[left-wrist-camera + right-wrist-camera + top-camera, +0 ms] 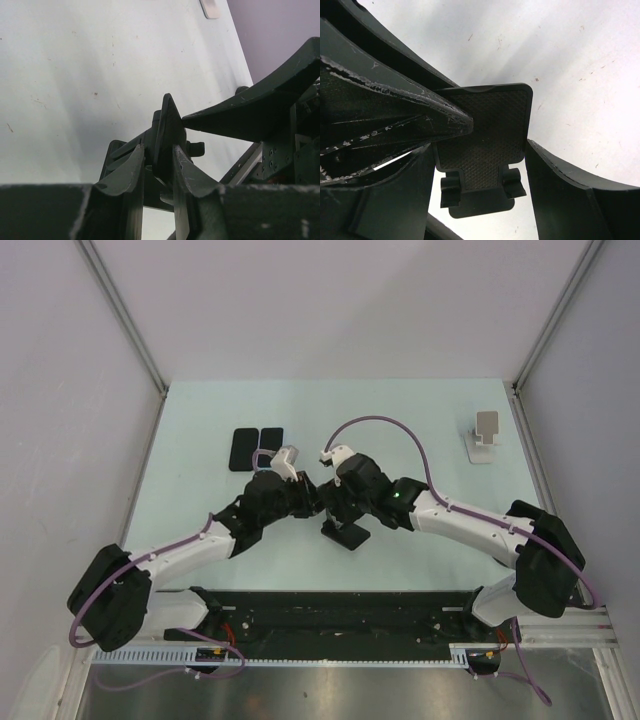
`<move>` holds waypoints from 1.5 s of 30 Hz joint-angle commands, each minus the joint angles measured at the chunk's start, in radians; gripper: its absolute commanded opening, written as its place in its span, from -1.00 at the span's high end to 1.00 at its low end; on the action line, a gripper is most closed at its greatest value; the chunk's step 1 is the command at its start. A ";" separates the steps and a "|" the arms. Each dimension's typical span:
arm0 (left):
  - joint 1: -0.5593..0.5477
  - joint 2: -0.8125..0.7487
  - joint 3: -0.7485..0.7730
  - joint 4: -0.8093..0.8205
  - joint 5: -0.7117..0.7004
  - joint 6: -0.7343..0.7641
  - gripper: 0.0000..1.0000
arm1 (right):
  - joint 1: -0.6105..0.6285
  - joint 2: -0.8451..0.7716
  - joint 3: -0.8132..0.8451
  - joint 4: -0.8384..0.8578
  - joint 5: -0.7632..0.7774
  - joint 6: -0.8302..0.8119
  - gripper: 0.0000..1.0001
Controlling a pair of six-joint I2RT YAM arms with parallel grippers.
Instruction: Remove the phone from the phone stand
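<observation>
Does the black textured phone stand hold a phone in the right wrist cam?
No: the black textured phone stand shows a bare backplate, and its two lower hooks hold nothing.

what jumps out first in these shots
Both arms meet mid-table over a black phone stand: the left gripper pinches its thin plate edge-on, while the right gripper straddles the textured back plate. Toward the back lie two flat black slabs on the left and a grey metal stand on the right.
</observation>
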 commanded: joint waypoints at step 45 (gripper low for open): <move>0.003 -0.244 0.103 -0.143 -0.077 0.179 -0.41 | -0.061 -0.041 0.065 -0.059 0.055 -0.074 0.41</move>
